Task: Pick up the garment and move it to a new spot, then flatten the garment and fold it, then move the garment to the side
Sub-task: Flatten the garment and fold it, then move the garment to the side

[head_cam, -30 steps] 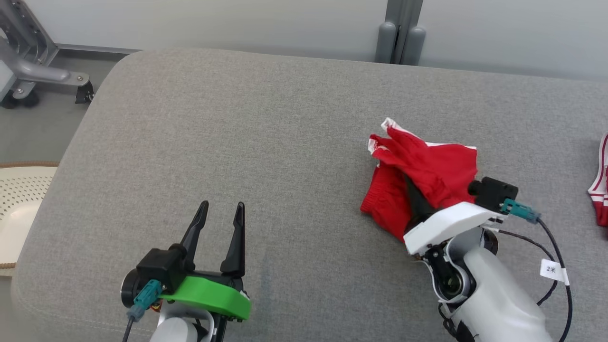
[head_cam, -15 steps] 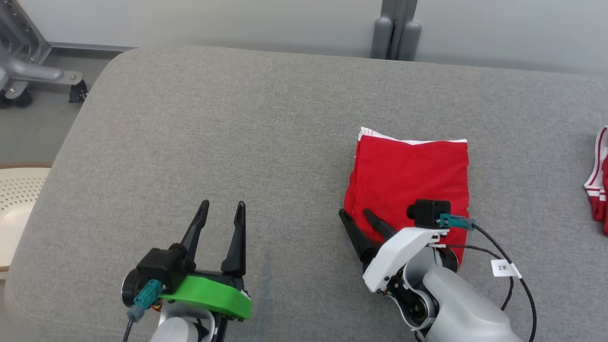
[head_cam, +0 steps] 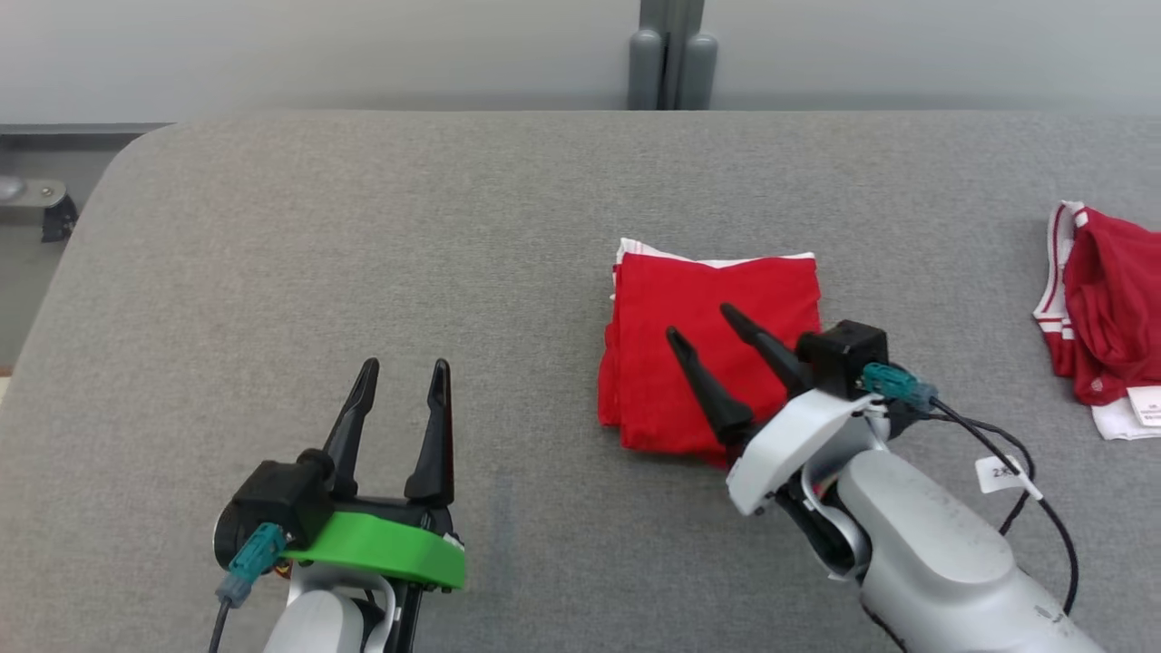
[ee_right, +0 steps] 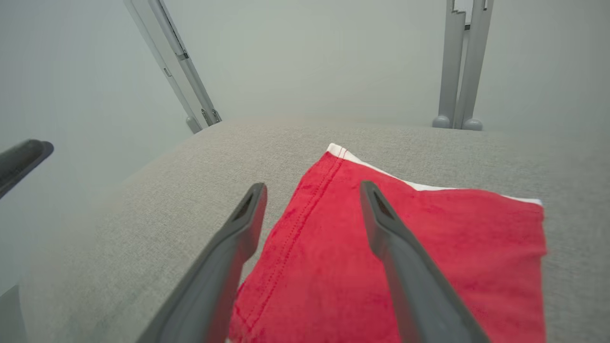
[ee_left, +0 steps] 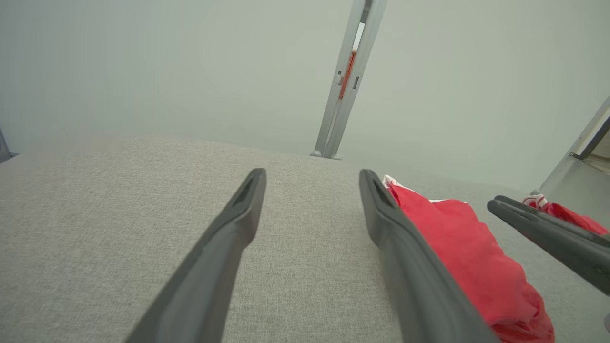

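Note:
The garment (head_cam: 653,363) is a red cloth with white trim, lying folded into a flat square on the grey cushioned surface (head_cam: 363,227), right of centre. My right gripper (head_cam: 698,322) hovers over its near half, open, with nothing between the fingers. In the right wrist view the open right gripper (ee_right: 313,186) points across the garment (ee_right: 467,238) toward its far left corner. My left gripper (head_cam: 404,365) stands open over bare cushion at the lower left, well apart from the cloth. In the left wrist view the open left gripper (ee_left: 312,174) has the garment (ee_left: 457,238) to its right.
A second red and white garment (head_cam: 1107,308) lies crumpled at the right edge of the surface. A grey post (head_cam: 667,54) stands against the wall behind. The surface rounds off at its left edge (head_cam: 82,254), with floor beyond.
My right gripper opened and let go of the garment, which went from a bunched heap to a flat folded square. The gripper drew back, then came over the cloth. The head camera has shifted.

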